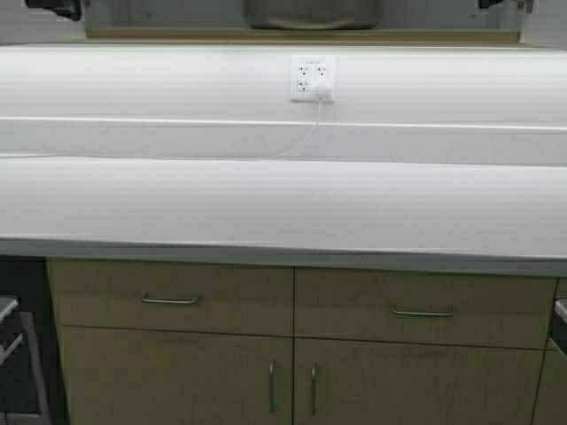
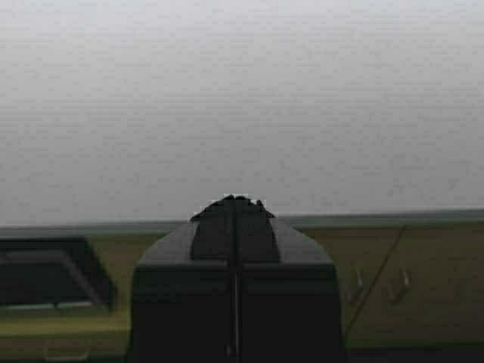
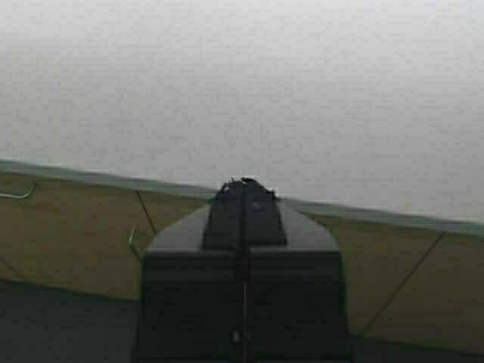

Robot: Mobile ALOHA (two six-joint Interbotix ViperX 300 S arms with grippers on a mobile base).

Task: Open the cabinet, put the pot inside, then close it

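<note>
The cabinet (image 1: 354, 381) is the one above the counter, at the top of the high view, its doors open. It doesn't show in the left wrist view (image 2: 423, 287) or the right wrist view (image 3: 68, 242). A grey metal vessel (image 1: 310, 13), cut off by the top edge of the high view, stands inside the cabinet; it looks like the pot. My left gripper (image 2: 234, 200) is shut and empty, held low in front of the cupboards. My right gripper (image 3: 243, 183) is likewise shut and empty. Both show in part at the side edges of the high view.
A wide white counter (image 1: 283, 204) spans the view above the cupboards, with a white wall outlet (image 1: 313, 78) and a thin cord behind it. Two drawer fronts with horizontal handles (image 1: 170, 300) sit above the cupboard doors. What looks like a dark oven lies left of the cupboards.
</note>
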